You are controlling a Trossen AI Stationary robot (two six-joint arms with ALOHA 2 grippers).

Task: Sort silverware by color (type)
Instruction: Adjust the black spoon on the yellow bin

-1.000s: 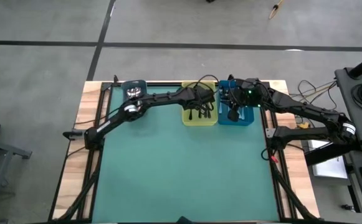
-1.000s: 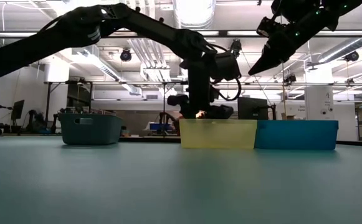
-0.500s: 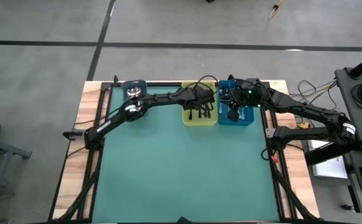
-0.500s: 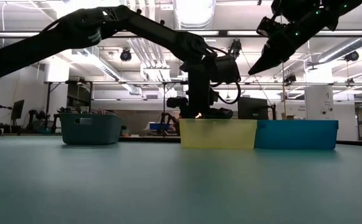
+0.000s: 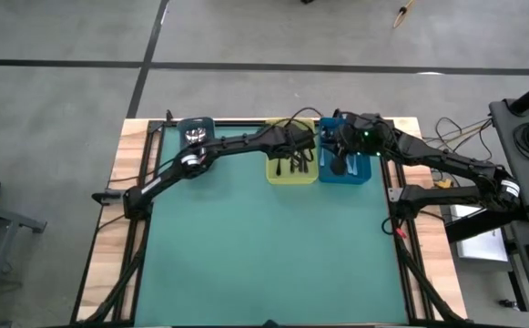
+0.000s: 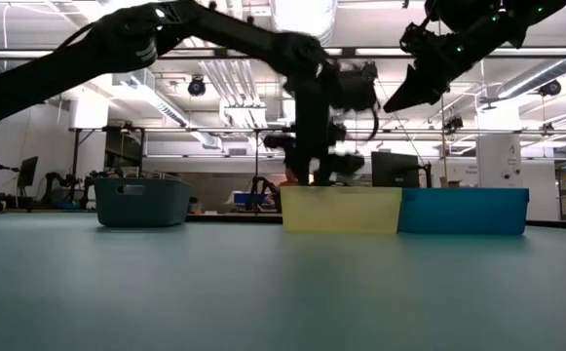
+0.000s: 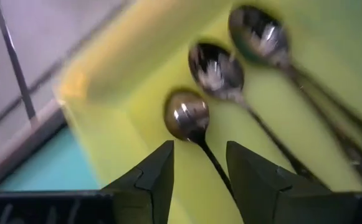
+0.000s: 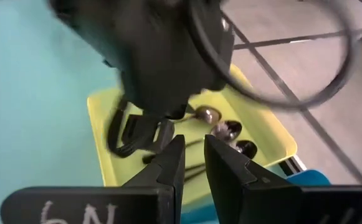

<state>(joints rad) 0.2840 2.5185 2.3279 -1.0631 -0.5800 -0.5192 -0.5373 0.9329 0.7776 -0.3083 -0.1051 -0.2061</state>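
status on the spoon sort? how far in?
Done: four dark-handled spoons lie in the yellow bin. In hand: nothing visibly; the left claw hangs open over that bin, the right claw empty above the blue bin. Left: the grey bin holds something shiny; I can't tell how many spoons.

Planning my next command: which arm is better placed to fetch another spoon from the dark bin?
Probably the left: the dark bin sits on its side of the table. The right gripper hovers over the blue bin, farther off.

Overhead cam, table-level cam, 2 close wrist cams share yellow bin [image 5: 291, 170].
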